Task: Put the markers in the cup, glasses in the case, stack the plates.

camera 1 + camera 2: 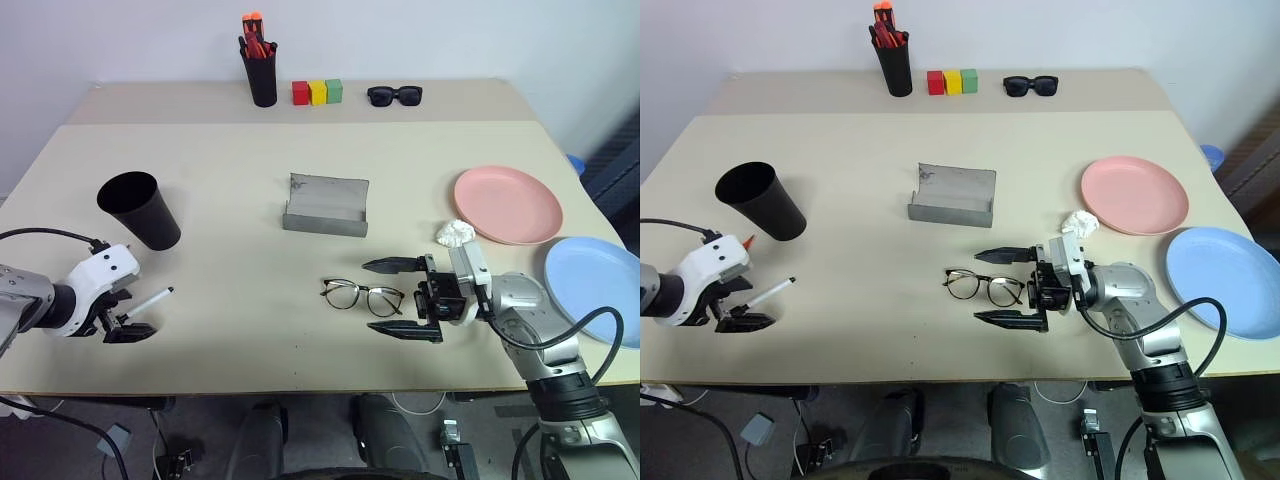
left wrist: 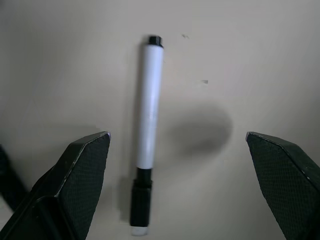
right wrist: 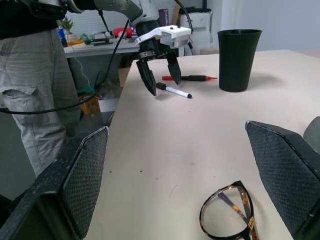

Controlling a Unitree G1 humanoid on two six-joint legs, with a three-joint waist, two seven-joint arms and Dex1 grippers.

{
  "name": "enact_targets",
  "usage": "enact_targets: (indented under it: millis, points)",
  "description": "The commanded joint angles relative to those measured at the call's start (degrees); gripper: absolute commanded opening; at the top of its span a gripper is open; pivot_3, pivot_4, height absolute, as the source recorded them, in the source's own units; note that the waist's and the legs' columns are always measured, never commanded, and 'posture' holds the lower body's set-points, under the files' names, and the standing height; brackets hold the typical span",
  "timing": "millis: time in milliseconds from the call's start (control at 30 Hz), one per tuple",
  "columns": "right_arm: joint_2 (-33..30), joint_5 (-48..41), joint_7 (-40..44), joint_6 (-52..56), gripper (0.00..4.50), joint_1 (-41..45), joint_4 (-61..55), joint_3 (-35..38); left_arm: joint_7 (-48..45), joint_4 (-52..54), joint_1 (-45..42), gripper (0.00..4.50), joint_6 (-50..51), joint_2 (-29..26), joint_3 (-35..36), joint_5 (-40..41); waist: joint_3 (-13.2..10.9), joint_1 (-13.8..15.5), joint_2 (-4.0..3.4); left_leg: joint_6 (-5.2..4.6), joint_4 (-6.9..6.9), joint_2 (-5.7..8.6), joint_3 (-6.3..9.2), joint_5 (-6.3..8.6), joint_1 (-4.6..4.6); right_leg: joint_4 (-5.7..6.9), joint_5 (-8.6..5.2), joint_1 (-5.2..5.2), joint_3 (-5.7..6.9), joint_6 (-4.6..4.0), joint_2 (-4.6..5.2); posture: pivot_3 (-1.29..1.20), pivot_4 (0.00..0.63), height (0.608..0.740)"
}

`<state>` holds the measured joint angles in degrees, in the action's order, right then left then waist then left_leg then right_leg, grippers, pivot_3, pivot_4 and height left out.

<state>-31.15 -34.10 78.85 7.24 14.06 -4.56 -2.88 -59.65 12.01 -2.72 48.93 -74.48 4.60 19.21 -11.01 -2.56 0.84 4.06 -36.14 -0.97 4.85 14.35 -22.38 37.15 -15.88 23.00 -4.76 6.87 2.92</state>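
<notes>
White marker [image 2: 149,115] flat on beige worktop [image 1: 250,200], between wide-spread fingers of left hand [image 1: 128,328], untouched; its cap end partly hidden by hand in head views. Red-capped marker [image 3: 190,78] mostly hidden behind left hand, near black cup [image 1: 140,209]. Glasses [image 1: 362,296] on worktop just beside right hand [image 1: 404,298], fingers wide, holding nothing. Grey case [image 1: 326,206] open at centre. Pink plate [image 1: 507,204] and blue plate [image 1: 592,290] apart, blue cut by arm. White crumpled scrap [image 1: 455,233] beside pink plate. Far edge: pen holder [image 1: 262,72], coloured blocks [image 1: 317,92], sunglasses [image 1: 394,95]. Person's trousers [image 3: 35,100] past worktop edge.
</notes>
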Motion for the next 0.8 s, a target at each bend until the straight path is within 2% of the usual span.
enact_targets:
  millis: [33, 233, 367, 467, 700, 800]
  points:
    - [0.6, -0.9, 0.0, -0.4, 4.48, 1.1, -1.8, 0.5, 0.7, -1.0, -2.4, 4.5, 0.8, -0.5, -1.5, -1.9, 0.0, 0.0, -0.01, 0.0, 0.0, 0.0, 0.0, 0.0, 0.0, 0.0, 0.0, 0.0, 0.0, 0.0, 0.0, 0.0, 0.15, 0.74]
    - [0.7, -0.8, 0.7, -0.9, 4.48, 1.5, -0.5, 1.0, 2.1, -7.9, -8.3, 4.5, -1.6, 2.0, -9.2, -7.7, 0.0, 0.0, 0.0, 0.0, -0.01, 0.0, 0.01, 0.0, 0.0, 0.04, 0.0, 0.01, -0.01, 0.01, -0.03, 0.0, 0.15, 0.74]
    - [0.7, -0.9, 0.3, -0.8, 4.48, 1.4, -0.9, 1.4, 2.1, -8.8, -10.4, 4.5, -0.9, 3.4, -12.3, -9.7, 0.0, 0.2, -0.17, -0.01, -0.03, 0.0, 0.01, -0.01, 0.05, 0.08, 0.01, -0.04, -0.01, 0.01, -0.03, 0.0, 0.15, 0.74]
    - [0.5, -0.9, -0.1, -0.7, 4.5, 1.0, -1.5, 1.6, 1.0, -7.2, -10.8, 3.65, 0.4, 3.8, -14.0, -9.7, 0.1, 0.1, -0.35, -0.02, -0.04, 0.0, 0.01, -0.01, 0.14, 0.13, 0.01, -0.1, -0.03, 0.01, -0.04, 0.0, 0.15, 0.74]
    - [0.4, -0.6, -0.9, -0.8, 4.5, 0.5, -2.1, 1.4, -2.2, -5.3, -11.3, 0.21, 3.7, 3.9, -13.7, -7.6, 0.2, 0.1, -0.53, -0.03, -0.05, 0.0, 0.02, -0.02, 0.32, 0.16, -0.08, -0.25, -0.06, -0.16, -0.07, 0.0, 0.15, 0.74]
    - [0.4, -0.3, -1.1, -1.1, 4.5, 0.5, -1.8, 1.3, -3.0, -4.7, -11.1, 0.21, 5.1, 3.9, -12.0, -6.0, 0.2, 0.0, -0.52, -0.03, -0.04, 0.0, 0.01, -0.02, 0.31, 0.15, -0.06, -0.24, -0.1, -0.1, -0.08, 0.0, 0.15, 0.74]
